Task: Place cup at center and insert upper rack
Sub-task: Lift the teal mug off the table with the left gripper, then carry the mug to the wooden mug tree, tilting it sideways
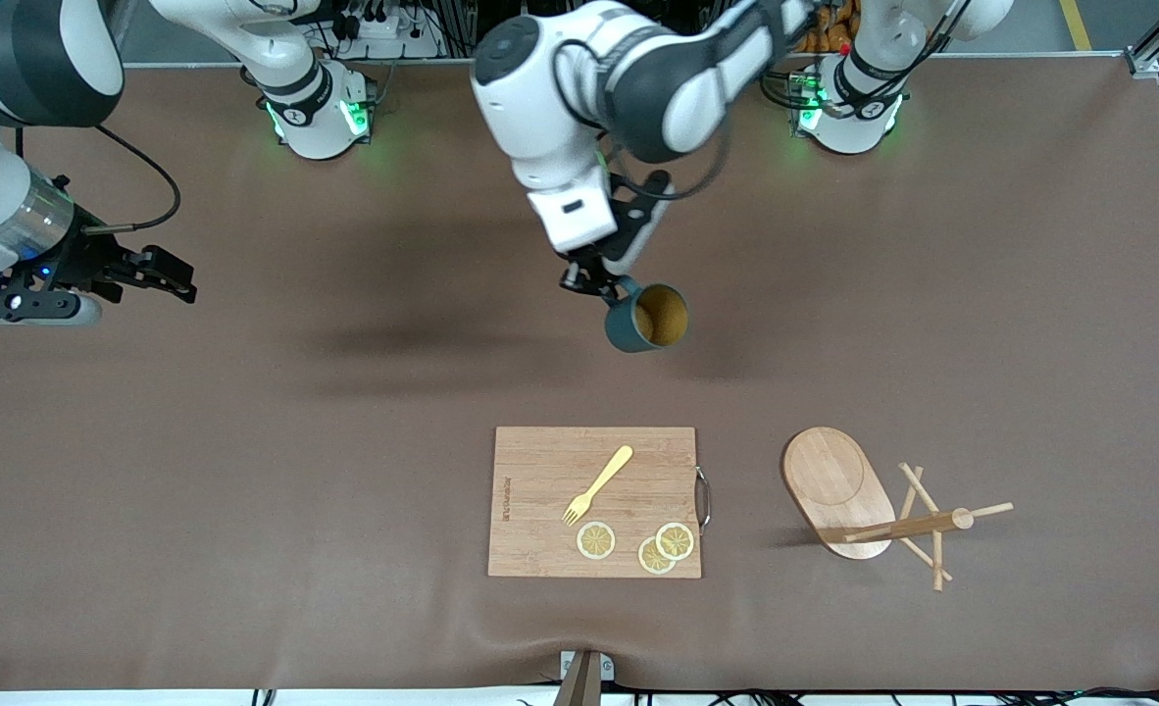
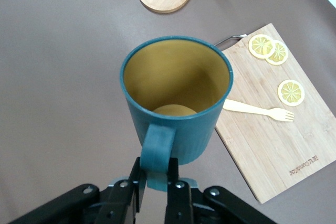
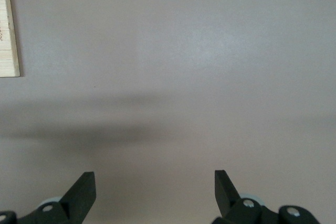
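Brown table mat (image 1: 246,471) carries cutting board (image 1: 540,510); upper rack (image 1: 869,505) standing upright beside it, toward left arm's end.

Both arms wear glossy white shells with dark grey joint bands, black cables looping alongside. Green lights glow at their bases. Each black gripper, left (image 1: 594,284) and right (image 1: 173,277), shows small silver screws.

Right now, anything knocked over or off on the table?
No: the rack stands upright near the left arm's end, base flat on the mat, post and pegs standing up from it. The cup is in the air, held by its handle in the left claw. Nothing looks spilled.
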`<state>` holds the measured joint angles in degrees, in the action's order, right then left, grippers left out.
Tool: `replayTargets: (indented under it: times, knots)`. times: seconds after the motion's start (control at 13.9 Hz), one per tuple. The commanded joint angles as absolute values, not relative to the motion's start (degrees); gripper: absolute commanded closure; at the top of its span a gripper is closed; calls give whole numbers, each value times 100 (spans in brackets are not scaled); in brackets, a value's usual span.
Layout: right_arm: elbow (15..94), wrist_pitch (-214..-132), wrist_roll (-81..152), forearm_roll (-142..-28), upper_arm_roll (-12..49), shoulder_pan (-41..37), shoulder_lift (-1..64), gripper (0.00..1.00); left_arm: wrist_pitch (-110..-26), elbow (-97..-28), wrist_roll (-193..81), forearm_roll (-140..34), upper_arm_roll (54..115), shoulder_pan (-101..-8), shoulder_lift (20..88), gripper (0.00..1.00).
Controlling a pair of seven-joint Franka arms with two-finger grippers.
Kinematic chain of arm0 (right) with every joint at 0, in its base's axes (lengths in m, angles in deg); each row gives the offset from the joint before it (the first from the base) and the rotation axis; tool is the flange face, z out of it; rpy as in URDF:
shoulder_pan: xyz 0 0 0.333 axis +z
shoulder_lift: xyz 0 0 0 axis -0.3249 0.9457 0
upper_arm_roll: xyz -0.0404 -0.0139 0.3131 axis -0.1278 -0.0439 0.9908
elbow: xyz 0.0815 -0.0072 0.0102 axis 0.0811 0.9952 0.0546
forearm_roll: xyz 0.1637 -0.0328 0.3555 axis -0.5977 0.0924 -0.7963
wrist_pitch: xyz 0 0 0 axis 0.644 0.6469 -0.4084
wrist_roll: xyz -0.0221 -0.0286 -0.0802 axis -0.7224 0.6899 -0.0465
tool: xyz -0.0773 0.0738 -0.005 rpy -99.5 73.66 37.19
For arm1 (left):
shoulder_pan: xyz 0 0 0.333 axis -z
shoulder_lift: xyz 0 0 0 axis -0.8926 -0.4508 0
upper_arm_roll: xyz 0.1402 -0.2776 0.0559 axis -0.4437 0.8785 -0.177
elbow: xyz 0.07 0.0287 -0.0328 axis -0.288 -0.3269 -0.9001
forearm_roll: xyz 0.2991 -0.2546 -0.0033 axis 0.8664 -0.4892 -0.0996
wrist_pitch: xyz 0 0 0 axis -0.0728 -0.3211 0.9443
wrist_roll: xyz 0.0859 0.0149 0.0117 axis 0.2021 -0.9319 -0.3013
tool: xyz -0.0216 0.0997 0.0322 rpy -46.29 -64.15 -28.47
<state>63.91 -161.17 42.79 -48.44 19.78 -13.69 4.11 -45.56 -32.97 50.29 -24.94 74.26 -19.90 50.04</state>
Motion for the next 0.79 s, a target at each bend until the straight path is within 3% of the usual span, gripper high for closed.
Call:
replayTargets:
  times: [0.0, 0.72]
  knots:
    - [6556, -16197, 4237, -4791, 2074, -1474, 232, 0, -4577, -3470, 4368, -3076, 7440, -2469, 5378, 100]
    - [6547, -16197, 4255, -4800, 2074, -1474, 197, 0, -4568, -3470, 1844, -5711, 7449, -5087, 5871, 100]
